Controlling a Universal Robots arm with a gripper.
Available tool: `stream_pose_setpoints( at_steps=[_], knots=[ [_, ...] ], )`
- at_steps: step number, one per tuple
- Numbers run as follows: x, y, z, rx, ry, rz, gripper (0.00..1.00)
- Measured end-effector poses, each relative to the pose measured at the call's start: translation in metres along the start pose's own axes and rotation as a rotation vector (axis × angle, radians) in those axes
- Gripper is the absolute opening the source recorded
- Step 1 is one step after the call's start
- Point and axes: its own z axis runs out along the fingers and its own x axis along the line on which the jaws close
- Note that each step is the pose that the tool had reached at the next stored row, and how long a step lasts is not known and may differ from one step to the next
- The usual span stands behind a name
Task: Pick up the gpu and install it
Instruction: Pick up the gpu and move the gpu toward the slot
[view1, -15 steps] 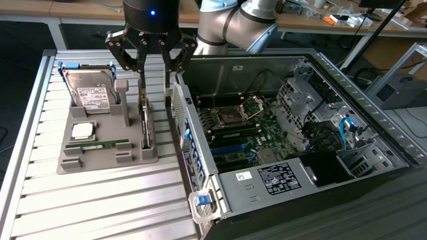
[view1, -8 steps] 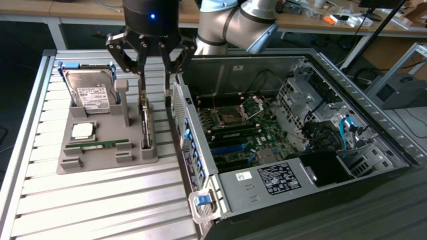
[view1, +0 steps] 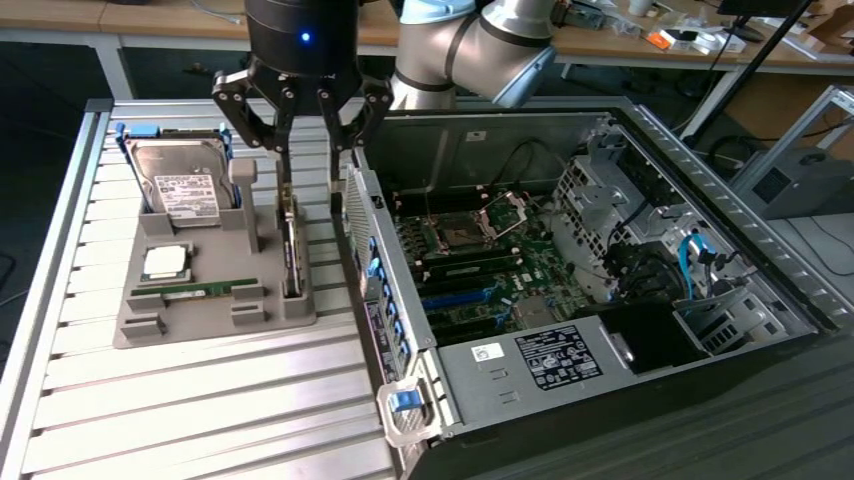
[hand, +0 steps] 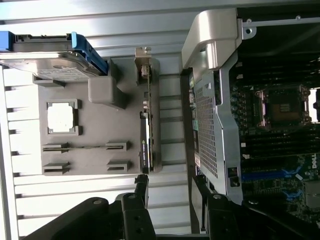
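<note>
Slatted table (view1: 200, 400), gpu (view1: 291, 250) on edge in grey holder (view1: 200, 300), jaws wide above it, case wall (view1: 387, 290) just beside

Clad in silver-grey along the arm (view1: 514, 45), pale blue joint caps; ends in black linked-bar gripper (view1: 310, 188) (blue light on housing).

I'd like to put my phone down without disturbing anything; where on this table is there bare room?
Bare ribbed table lies nearer the camera than the grey parts holder, plus a strip on the exterior view's left of it. Crowded: the gap between holder and computer case, where the jaws hang by the gpu.
</note>
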Motion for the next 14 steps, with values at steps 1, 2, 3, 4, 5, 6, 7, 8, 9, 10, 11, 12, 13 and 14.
stream_pose_setpoints(
  at_steps=[1,2,3,4,5,6,7,8,9,10,11,12,13,14],
  knots=[
    [0.0,0.0,0.0004,0.0,0.0,0.0,0.48],
    [0.0,0.0,0.0007,0.0,0.0,0.0,0.48],
    [0.0,-0.0001,0.001,0.0,0.0001,0.0,0.48],
    [0.0,-0.0001,0.0014,0.0,0.0,0.0,0.48],
    [0.0001,-0.0001,0.0016,0.0,0.0001,0.0,0.48],
    [0.0001,-0.0001,0.002,-0.0001,-0.0001,0.0,0.48],
    [0.0001,-0.0001,0.0023,0.0,0.0,0.0,0.48],
    [0.0001,-0.0001,0.0026,-0.0001,0.0,0.0,0.48],
    [0.0001,-0.0001,0.003,0.0,0.0,0.0,0.48],
    [0.0001,-0.0001,0.0033,0.0,0.0,0.0,0.48],
    [0.0001,-0.0002,0.0037,0.0,0.0,0.0,0.48],
    [0.0001,-0.0002,0.004,-0.0001,0.0,0.0,0.48],
    [0.0001,-0.0002,0.0043,0.0,0.0,0.0,0.48],
    [0.0001,-0.0002,0.0047,0.0,0.0,0.0,0.48]
  ],
)
